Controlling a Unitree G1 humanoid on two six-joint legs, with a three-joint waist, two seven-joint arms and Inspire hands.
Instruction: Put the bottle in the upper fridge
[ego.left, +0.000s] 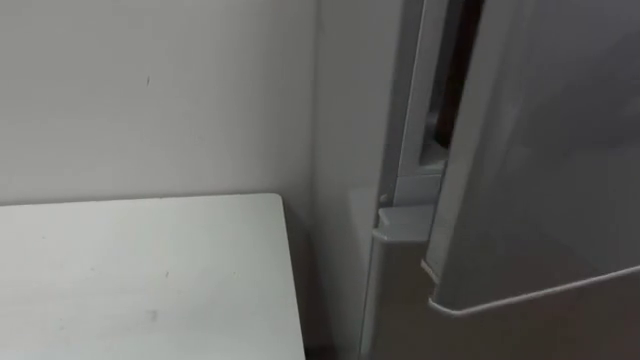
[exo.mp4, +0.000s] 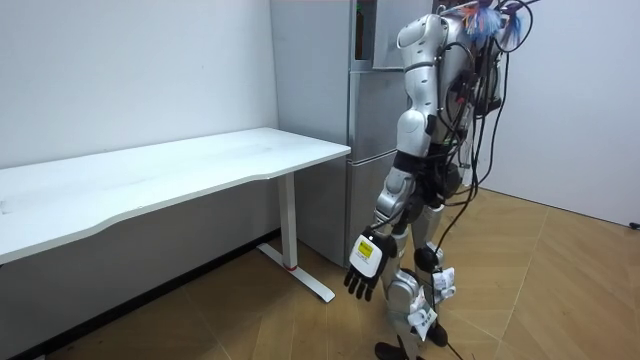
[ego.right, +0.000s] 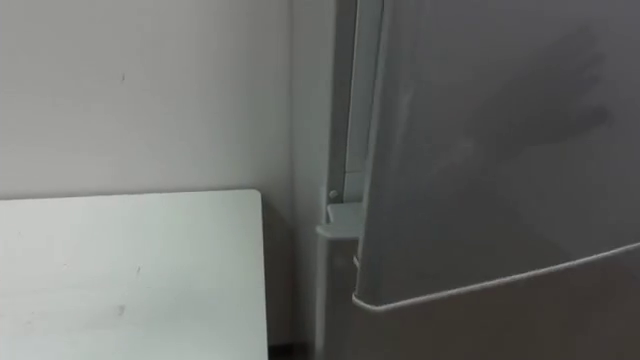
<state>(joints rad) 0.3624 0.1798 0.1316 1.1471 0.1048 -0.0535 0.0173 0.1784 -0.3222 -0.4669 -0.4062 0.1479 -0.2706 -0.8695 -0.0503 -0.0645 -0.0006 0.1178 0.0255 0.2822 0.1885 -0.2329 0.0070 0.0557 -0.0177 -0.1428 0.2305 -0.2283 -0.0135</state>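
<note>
I stand close in front of the grey fridge (exo.mp4: 368, 140), just right of the white table. The upper fridge door (ego.left: 540, 150) is ajar, its lower edge swung out toward me over the lower door (ego.left: 395, 310). A narrow dark slit of the inside (ego.left: 452, 85) shows along the door's left edge. My left hand (exo.mp4: 364, 268) hangs low beside my leg, fingers relaxed and holding nothing.
The white table (ego.left: 140, 270) stands to my left against the pale wall (ego.left: 150, 90), its right edge close to the fridge's side. In the room view, wooden floor (exo.mp4: 560, 280) stretches to the room view's right behind me.
</note>
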